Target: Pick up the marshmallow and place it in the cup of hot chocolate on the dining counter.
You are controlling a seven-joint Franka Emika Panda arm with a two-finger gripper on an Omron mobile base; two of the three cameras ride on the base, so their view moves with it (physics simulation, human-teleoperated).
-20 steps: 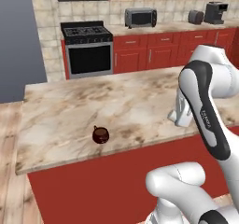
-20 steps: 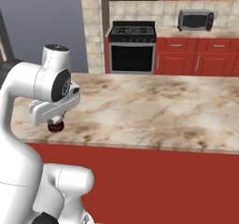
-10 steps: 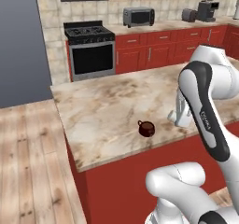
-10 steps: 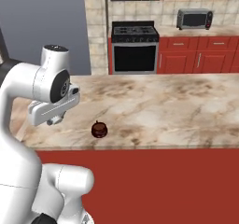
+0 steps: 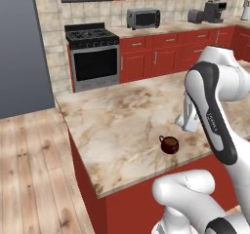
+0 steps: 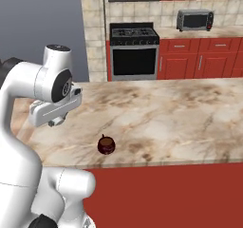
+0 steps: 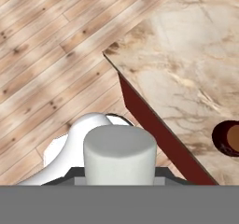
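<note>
The marshmallow [image 7: 119, 155], a white stubby cylinder, sits between the fingertips of my gripper [image 7: 119, 175], which is shut on it. In the hand view the cup of hot chocolate [image 7: 228, 138] is at the right edge, off to the side of the marshmallow. The small maroon cup [image 5: 169, 144] stands near the front edge of the dining counter [image 5: 117, 116]. My hand [image 5: 188, 120] hangs just right of the cup and above the marble top. From the right, the hand [image 6: 53, 114] is up and left of the cup [image 6: 106, 145], over the counter's [image 6: 171, 108] left end.
A black stove [image 5: 93, 57] stands against the back wall, with a toaster oven [image 5: 143, 18] and coffee machine [image 5: 215, 11] on the red cabinets' counter. Wood floor [image 5: 29, 169] lies left of the island. The island's corner and red side [image 7: 154, 125] run under the hand.
The whole picture has shifted: the base has driven, so the cup and counter corner now sit further right in the left base view. The grip on the marshmallow is unchanged.
</note>
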